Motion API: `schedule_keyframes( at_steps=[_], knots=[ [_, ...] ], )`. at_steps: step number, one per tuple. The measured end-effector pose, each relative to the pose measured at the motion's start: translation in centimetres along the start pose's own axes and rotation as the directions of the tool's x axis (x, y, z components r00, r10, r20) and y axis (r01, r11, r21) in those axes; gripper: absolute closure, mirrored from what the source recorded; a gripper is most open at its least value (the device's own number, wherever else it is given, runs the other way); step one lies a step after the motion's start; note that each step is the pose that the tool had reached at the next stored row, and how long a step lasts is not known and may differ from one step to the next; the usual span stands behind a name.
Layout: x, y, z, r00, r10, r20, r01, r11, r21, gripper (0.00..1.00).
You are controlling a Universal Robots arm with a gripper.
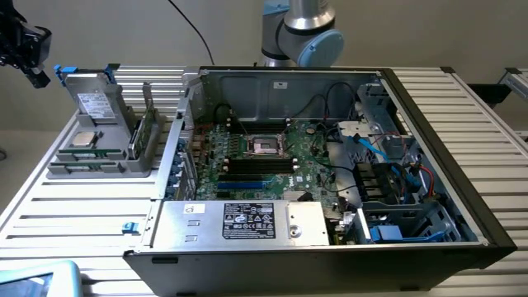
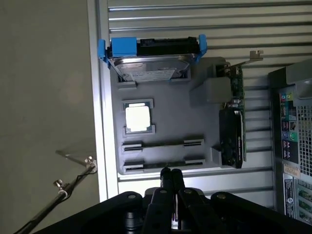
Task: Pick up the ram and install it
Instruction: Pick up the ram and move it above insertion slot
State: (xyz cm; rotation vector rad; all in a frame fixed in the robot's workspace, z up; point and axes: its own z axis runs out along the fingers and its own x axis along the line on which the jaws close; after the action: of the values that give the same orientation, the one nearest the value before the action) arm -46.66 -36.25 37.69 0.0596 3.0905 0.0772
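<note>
Shut and empty, the gripper (image 2: 170, 176) hangs above the gray holder's (image 2: 165, 105) edge. The ram (image 2: 151, 165) (nearer of two sticks standing edge-up in its slots) lies just ahead of the fingertips, long axis crosswise to the gripper's reach.

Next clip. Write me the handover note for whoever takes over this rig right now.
Gripper: shut, holding nothing, hovering by the edge of the gray holder.
Ram: lying in the holder beside the processor chip, with a second stick alongside it.
Motherboard ram slots: they look empty.
Done: nothing yet.
Left: the pick-up and the install.
</note>
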Motion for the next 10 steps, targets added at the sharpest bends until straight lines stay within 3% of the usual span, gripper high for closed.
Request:
schedule_keyframes(
  at_steps=[5, 10],
  knots=[
    [0.00, 0.00, 0.02, 0.9959, -0.091, -0.0043, 0.091, 0.9959, -0.0047, 0.89],
    [-0.01, -0.01, 0.03, 0.9835, -0.181, -0.0110, 0.180, 0.9835, -0.0100, 0.89]
  ],
)
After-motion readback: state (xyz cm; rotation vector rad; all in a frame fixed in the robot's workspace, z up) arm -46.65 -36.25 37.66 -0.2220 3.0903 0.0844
